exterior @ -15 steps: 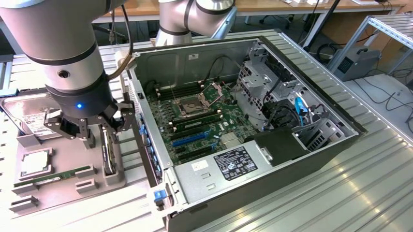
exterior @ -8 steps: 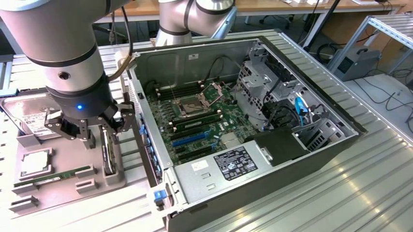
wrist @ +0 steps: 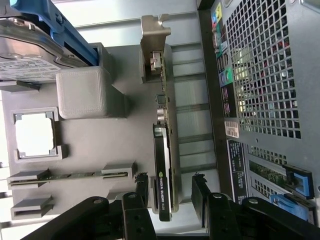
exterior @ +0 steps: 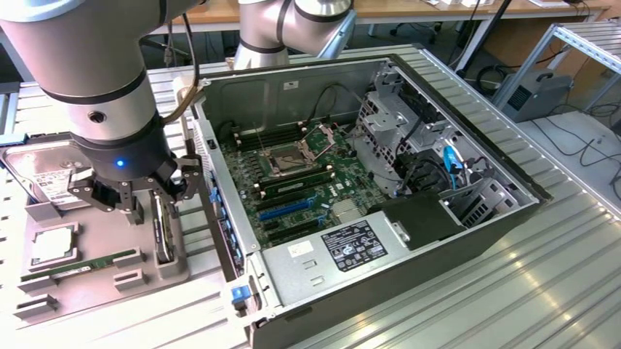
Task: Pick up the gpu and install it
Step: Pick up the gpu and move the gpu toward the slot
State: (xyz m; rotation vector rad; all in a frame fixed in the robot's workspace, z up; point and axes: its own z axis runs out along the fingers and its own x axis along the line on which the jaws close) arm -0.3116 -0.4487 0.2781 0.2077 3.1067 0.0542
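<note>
End effector [exterior: 141,198] hangs open right over the gpu [wrist: 162,165], card edge-up, long axis lined up between its fingers [wrist: 142,196].

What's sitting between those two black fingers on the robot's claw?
The gpu, standing on edge in its gray holder. In the wrist view the fingers of the open gripper flank its black cooler end, not yet closed on it.

The gpu [wrist: 163,150] carries "NVIDIA QUADRO" along its black cooler's edge; the model code after it is unclear. Print on the power supply label [exterior: 354,246] and case stickers [wrist: 226,75] is too small to read.
</note>
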